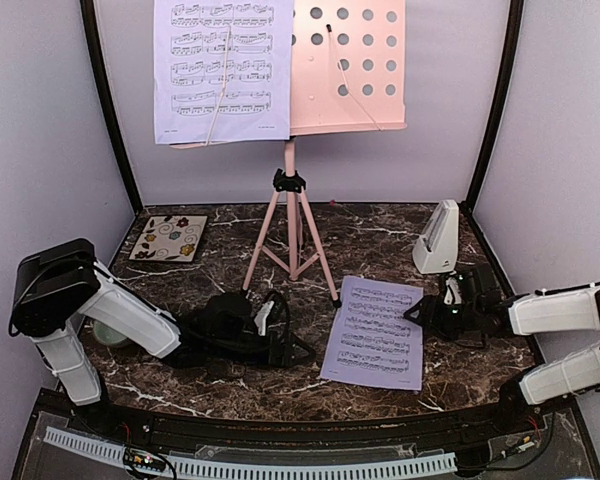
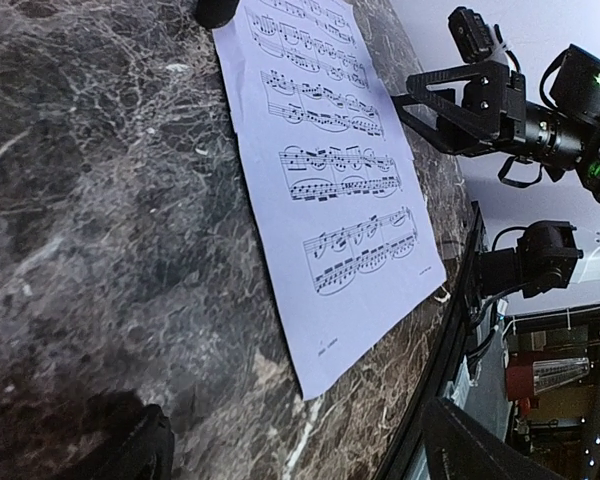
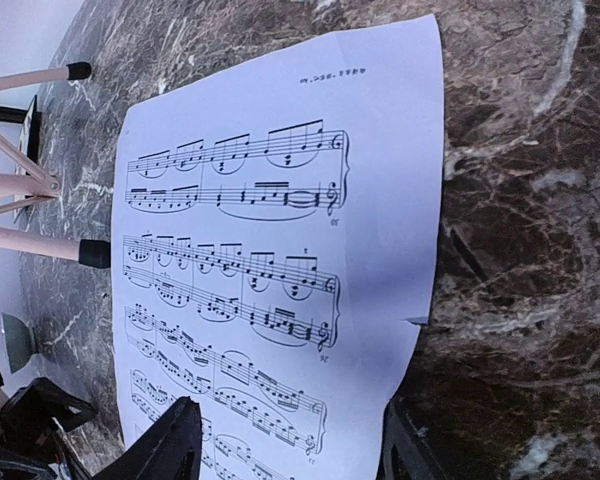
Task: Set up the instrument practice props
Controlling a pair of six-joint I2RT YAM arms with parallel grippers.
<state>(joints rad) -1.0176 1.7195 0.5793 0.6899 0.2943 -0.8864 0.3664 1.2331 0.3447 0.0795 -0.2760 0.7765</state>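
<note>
A pink music stand (image 1: 350, 60) rises on tripod legs at the back of a dark marble table (image 1: 230, 392). 1 sheet-music page (image 1: 220, 70) already rests on the stand's left half; the right half is bare. The 2nd page (image 1: 373, 332) lies flat on the marble, just in front and right of the legs, between the 2 arms. A small metronome (image 1: 438, 238) stands upright behind it to the right.

The left gripper (image 1: 295, 345) lies low near the page's left edge, fingers spread and empty. The right gripper (image 1: 417, 312) sits at the right edge, fingers also apart and holding nothing.

The page looks thin, light and limp, likely to flop and crease. A gentle pinch at the right edge seems best.
</note>
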